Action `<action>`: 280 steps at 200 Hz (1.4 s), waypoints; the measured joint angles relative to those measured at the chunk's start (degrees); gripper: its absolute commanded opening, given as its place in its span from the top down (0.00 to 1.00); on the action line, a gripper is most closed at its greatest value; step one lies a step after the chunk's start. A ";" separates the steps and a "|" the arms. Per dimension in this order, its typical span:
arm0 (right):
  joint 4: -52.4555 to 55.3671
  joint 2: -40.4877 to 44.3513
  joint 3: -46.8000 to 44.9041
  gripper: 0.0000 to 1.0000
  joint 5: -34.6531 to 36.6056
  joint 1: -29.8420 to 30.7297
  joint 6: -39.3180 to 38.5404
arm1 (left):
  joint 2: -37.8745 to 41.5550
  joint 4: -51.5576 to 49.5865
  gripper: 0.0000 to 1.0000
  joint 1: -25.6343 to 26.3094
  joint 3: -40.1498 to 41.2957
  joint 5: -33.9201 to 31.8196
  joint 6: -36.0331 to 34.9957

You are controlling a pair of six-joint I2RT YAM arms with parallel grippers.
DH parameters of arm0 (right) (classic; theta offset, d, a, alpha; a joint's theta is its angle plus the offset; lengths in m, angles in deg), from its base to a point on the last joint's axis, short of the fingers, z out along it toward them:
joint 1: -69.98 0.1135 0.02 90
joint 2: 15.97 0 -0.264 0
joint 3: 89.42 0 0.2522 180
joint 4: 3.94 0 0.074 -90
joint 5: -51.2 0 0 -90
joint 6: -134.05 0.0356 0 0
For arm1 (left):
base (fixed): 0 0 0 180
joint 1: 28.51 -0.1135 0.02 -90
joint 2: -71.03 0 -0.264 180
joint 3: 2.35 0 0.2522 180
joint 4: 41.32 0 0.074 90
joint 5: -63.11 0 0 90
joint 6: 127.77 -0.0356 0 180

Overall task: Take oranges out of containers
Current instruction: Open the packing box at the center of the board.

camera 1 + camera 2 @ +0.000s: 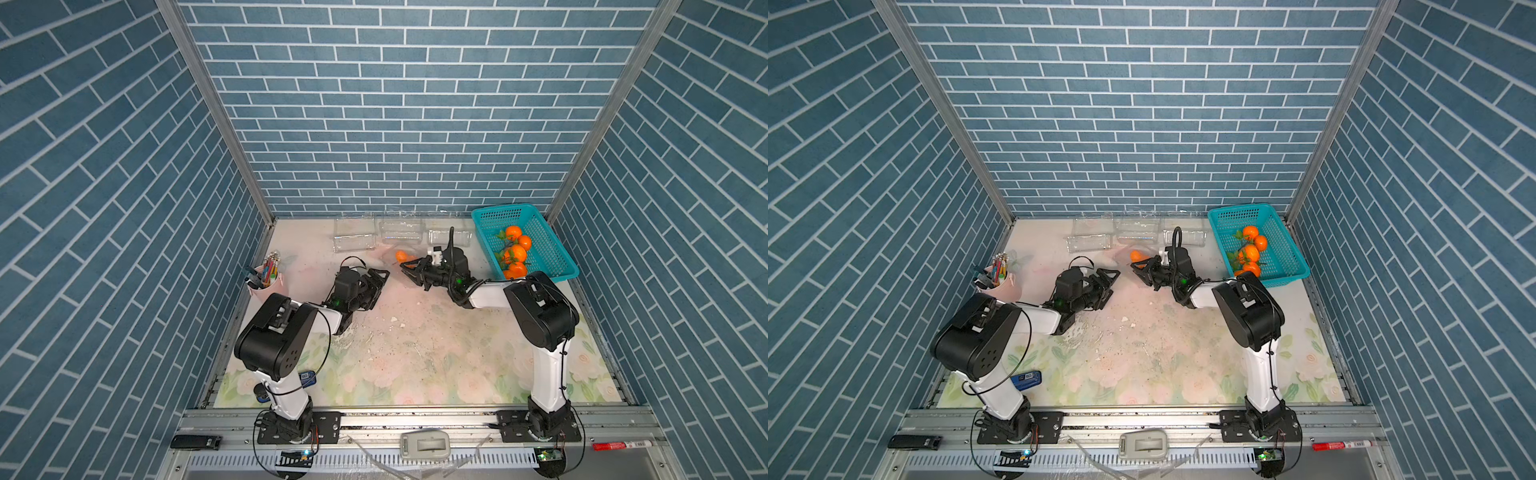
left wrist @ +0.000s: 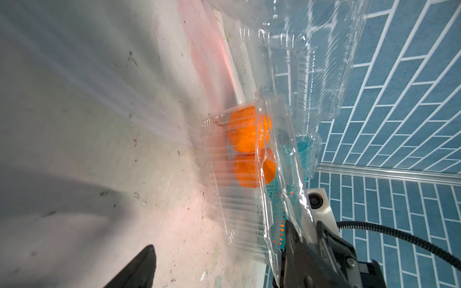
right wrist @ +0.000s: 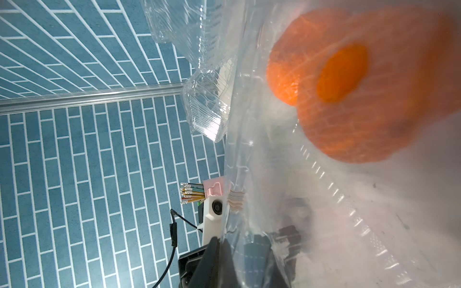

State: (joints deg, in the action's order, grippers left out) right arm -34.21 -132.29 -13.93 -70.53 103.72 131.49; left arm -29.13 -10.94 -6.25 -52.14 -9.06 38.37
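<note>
A clear container (image 2: 232,212) lies on the table between my two grippers, with two oranges (image 2: 245,132) joined inside; in both top views one orange (image 1: 401,256) (image 1: 1136,255) shows. Its lid (image 2: 279,154) stands partly raised. My right gripper (image 1: 406,271) (image 2: 315,239) is shut on the lid's edge, with the plastic pinched between its black fingers (image 2: 299,249). In the right wrist view the oranges (image 3: 349,94) blur behind the plastic. My left gripper (image 1: 384,275) is open. Its lower finger (image 2: 142,266) hangs near the table, short of the container's near end.
Three empty clear containers (image 1: 353,241) (image 1: 401,232) (image 1: 451,237) line the back wall. A teal basket (image 1: 505,208) at the back right holds several oranges (image 1: 515,253). A pink pencil cup (image 1: 268,286) stands at the left edge. Brick walls close three sides.
</note>
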 measured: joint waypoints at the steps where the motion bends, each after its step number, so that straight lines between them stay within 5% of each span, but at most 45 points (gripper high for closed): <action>1: -0.02 0.00 0.02 0.75 0.02 0.00 0.02 | -0.02 0.02 0.13 0.02 0.00 -0.02 0.00; 280: -3.54 1.14 -2.19 0.77 -0.13 0.42 4.48 | -9.01 1.14 0.17 0.63 -8.22 -4.76 1.46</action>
State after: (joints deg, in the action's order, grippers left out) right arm -37.75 -131.15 -16.11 -70.66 104.13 135.97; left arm -38.14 -9.80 -5.61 -60.36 -13.83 39.84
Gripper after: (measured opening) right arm 0.232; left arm 0.832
